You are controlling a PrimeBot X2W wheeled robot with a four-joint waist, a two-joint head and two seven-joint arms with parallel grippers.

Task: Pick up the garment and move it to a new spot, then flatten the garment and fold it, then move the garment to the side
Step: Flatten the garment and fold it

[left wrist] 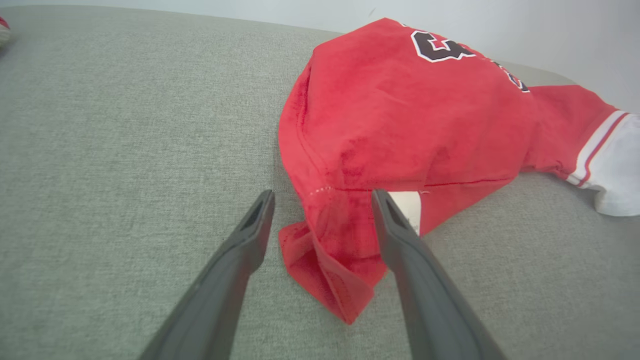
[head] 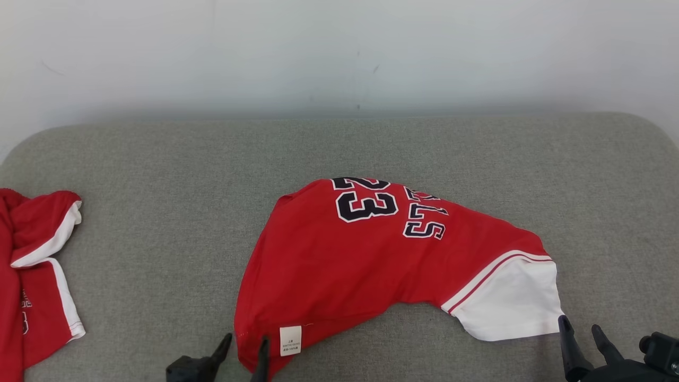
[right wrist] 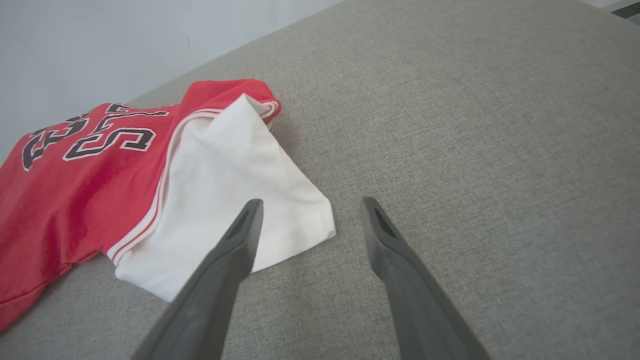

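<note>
head, garment [head: 371,260]: red jersey, rumpled and part-doubled, mid-pad toward the front edge of the grey pad [head: 159,175]; number side up, white panel [head: 509,302] at its right end.
head, second garment [head: 37,265]: red-and-white heap at the pad's left edge, well apart. Not my target.
head, my left gripper [head: 245,345]: front edge, at the jersey's near left corner beside the care label [head: 290,339]; fingers apart.
head, my right gripper [head: 580,326]: front edge, just beside the white panel's near corner; fingers apart, empty.
left wrist, hem corner [left wrist: 330,280]: folded-over corner lies between my open fingers; one finger overlaps the cloth by the label. Nothing clamped.
right wrist, white panel: its corner sits next to one of my fingers; the gap between them is mostly over bare pad.
step, my read: garment is placed, flattening comes next.
how, left: drop low and close on the hem corner. Can't tell how many layers are there, so check before pulling.
how, right: shift toward the white corner first, or I close on nothing.
how, both: pull apart along the front edge, evenly and low, so the doubled part slides open.
risk: uneven pull drags the whole jersey sideways.
</note>
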